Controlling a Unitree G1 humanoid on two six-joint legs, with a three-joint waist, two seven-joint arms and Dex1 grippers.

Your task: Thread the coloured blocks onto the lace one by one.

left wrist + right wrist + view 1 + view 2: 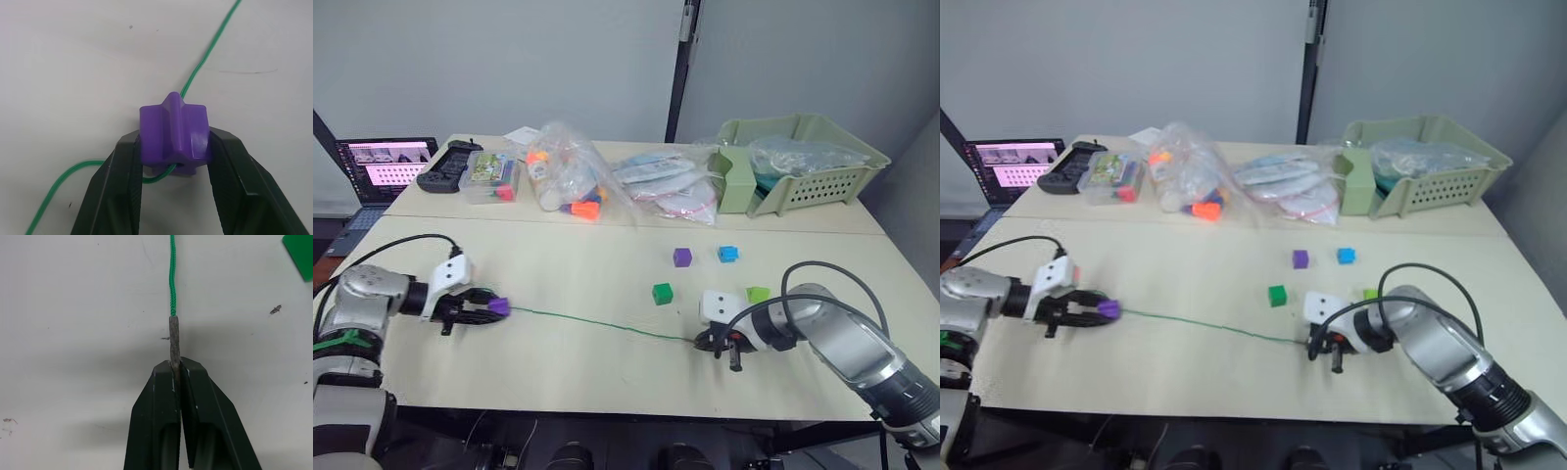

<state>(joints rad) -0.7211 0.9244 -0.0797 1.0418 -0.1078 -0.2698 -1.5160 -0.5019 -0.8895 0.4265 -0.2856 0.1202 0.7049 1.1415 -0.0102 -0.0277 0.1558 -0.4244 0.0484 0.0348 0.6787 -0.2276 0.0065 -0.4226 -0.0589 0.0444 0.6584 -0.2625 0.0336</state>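
Note:
A thin green lace (597, 323) lies stretched across the table between my two grippers. My left gripper (487, 305) is shut on a purple block (174, 133), and the lace passes through that block. My right gripper (713, 341) is shut on the lace's dark stiff tip (174, 342). Loose on the table beyond the lace sit a second purple block (682, 257), a blue block (728, 254), a dark green block (663, 294) and a lime green block (758, 294) just behind my right wrist.
At the back stand a pale green basket (822, 157) with bagged items, clear plastic bags (570, 181) holding orange toy pieces, a small box (492, 174), a black controller (450, 166) and a laptop (384, 166) at far left. A seam (783, 230) joins two tables.

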